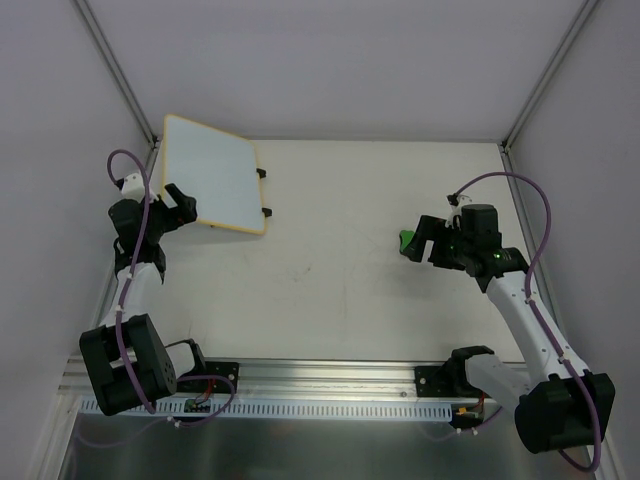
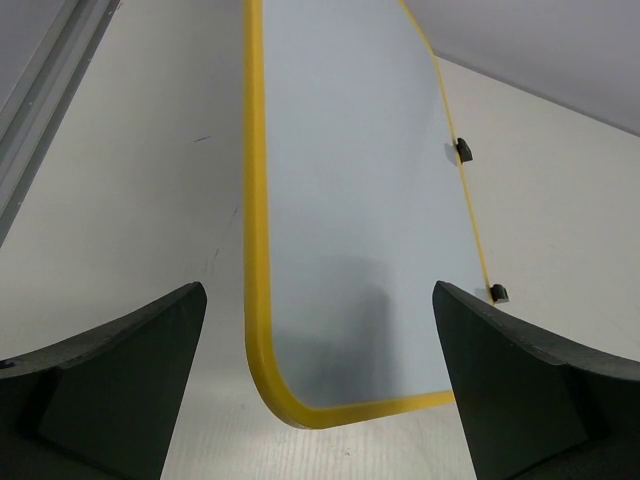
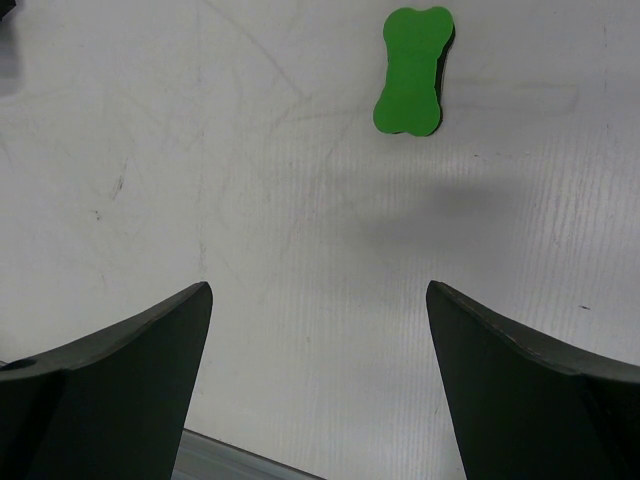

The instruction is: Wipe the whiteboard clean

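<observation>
Board [image 1: 212, 185]: likely stiff, light, slick; grip at rim. Jaws spread on left gripper [image 1: 183, 206], beside it, and right gripper [image 1: 416, 241], well apart.

little green bone-shaped eraser [image 3: 413, 70] just lying flat on the scuffed white tabletop [image 3: 250, 200], out ahead of the right jaws, a bit right of their gap, not touching them
</observation>
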Robot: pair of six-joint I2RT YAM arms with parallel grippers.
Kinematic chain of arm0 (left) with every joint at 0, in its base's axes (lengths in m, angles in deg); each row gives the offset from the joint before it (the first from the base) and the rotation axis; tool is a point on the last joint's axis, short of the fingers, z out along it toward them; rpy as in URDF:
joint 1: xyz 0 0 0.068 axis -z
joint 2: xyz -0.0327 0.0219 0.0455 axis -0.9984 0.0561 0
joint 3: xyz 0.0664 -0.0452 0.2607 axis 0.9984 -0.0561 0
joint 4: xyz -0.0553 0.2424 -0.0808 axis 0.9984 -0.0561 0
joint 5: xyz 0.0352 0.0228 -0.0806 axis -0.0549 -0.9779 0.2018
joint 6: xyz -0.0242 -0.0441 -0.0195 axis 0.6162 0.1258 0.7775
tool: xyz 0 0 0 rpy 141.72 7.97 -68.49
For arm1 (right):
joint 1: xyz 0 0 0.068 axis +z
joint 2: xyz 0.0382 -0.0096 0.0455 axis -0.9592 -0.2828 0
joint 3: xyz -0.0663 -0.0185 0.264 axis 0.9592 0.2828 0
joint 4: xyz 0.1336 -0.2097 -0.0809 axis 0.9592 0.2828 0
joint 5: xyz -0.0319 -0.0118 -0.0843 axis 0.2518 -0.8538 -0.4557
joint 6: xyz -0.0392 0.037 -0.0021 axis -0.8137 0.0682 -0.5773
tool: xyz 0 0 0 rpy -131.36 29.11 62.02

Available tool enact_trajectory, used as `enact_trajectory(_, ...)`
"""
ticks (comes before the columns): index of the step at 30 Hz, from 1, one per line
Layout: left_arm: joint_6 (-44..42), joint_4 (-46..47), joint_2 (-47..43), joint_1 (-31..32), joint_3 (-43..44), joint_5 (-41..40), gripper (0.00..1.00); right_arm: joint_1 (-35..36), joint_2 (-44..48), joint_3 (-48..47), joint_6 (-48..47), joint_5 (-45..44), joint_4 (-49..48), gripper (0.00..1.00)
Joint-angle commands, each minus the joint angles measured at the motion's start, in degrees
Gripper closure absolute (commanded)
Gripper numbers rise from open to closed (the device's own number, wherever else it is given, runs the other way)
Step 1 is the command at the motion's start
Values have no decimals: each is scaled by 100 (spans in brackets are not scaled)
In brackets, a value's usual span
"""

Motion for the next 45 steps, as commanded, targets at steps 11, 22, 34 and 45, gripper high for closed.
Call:
enact_trajectory(11, -256, -1443, -578, 17, 685, -670, 1, -38, 388, -91, 170, -222, -17, 4)
enact_trajectory(22, -212, -3181, -1097, 61, 1976, -645, 1, -47, 485, -1556, -504, -1294, 703, 1)
enact_trajectory(34, -924, -5433, -1440, 799, 5508, -539, 1, 199, 572, -4493, -2027, -3535, 1231, 1)
enact_trajectory(45, -1196, -6479, -1431, 1432, 7714, -890, 1, 428, 1240, -5136, -2783, -3756, 941, 1)
